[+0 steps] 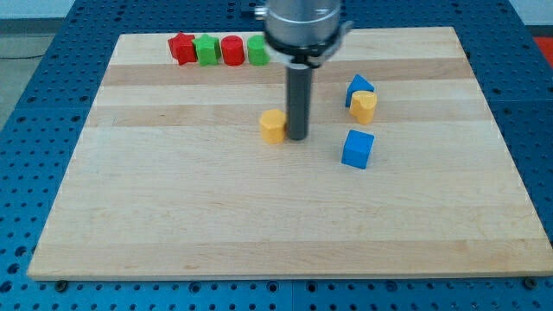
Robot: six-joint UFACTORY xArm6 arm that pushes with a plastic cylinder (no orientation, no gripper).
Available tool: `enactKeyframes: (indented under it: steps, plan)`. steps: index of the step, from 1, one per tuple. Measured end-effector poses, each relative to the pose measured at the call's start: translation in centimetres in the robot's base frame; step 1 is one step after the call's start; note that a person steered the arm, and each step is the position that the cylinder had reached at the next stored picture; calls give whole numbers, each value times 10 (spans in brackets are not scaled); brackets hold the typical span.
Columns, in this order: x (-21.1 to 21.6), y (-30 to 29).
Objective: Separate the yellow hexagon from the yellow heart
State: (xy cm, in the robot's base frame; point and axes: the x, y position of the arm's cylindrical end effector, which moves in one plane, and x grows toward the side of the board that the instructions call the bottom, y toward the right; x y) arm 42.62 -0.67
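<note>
A yellow hexagon [273, 125] lies near the middle of the wooden board [259, 216]. My tip [297, 136] stands just to its right, touching or almost touching its side. A yellow heart [364, 106] lies further to the view's right, pressed against a blue block [359, 87] just above it. The hexagon and the heart are well apart, with the rod between them.
A blue cube [358, 149] lies below the heart. A row of blocks runs along the view's top: a red one [181, 48], a green one [206, 50], a red one [232, 50] and a green one [257, 50] partly behind the arm.
</note>
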Motion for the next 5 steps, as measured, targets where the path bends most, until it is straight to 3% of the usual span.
enactKeyframes:
  steps: [3,5]
  plan:
    - [-2,-129]
    - [-4,-96]
